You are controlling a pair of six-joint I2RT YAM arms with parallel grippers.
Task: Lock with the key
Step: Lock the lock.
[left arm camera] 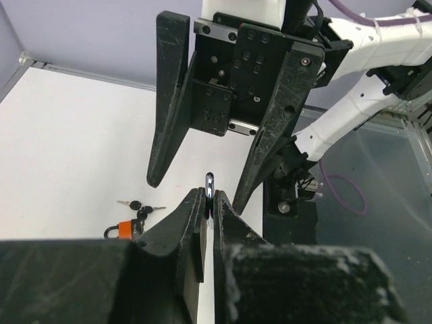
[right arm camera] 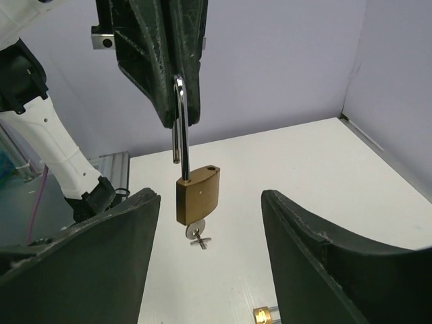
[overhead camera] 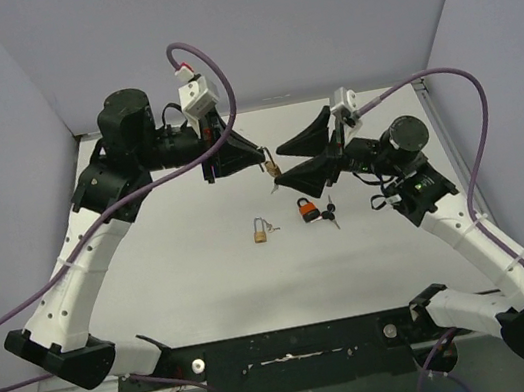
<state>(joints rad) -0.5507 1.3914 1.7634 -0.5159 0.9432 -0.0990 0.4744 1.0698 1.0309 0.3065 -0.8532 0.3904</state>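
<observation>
**Padlock aloft, key in place, locking not yet done**

The brass padlock [right arm camera: 198, 196] hangs in the air between the two arms, above the white desk [overhead camera: 184, 271]; its long axis is vertical, with the steel shackle [right arm camera: 181, 121] up and the small silver key [right arm camera: 196, 234] sticking out below; the shackle's free leg appears to be out of its hole, so it is likely unlocked. The left end effector [left arm camera: 209, 199] is clamped tight on the shackle; the right end effector [left arm camera: 196, 194] gapes wide astride the body, holding nothing. Next, I judge, it must seat the shackle and turn the key without wrenching the lock from the left's pinch.
</observation>
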